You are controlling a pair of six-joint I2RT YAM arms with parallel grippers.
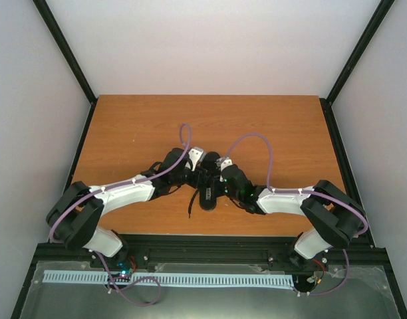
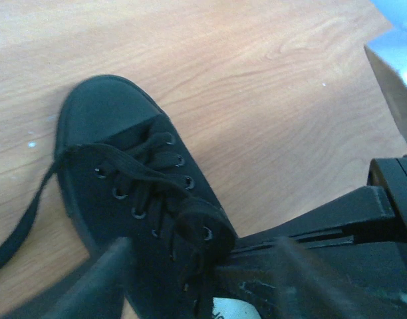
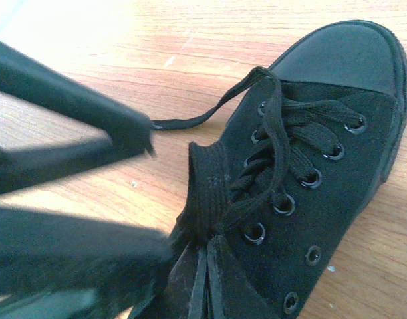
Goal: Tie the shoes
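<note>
The black shoe lies on the wooden table, toe pointing away from the arms. Both grippers meet over its laced top. My left gripper stands open above the tongue with nothing between its blurred fingers. My right gripper is shut, pinching a black lace right beside the curled tongue. That lace runs from the fingertips up over the eyelets. One free lace end trails on the table left of the shoe.
The left gripper's dark open fingers crowd the left side of the right wrist view. The right arm's black body sits close on the right in the left wrist view. Black frame rails border the table's near edge.
</note>
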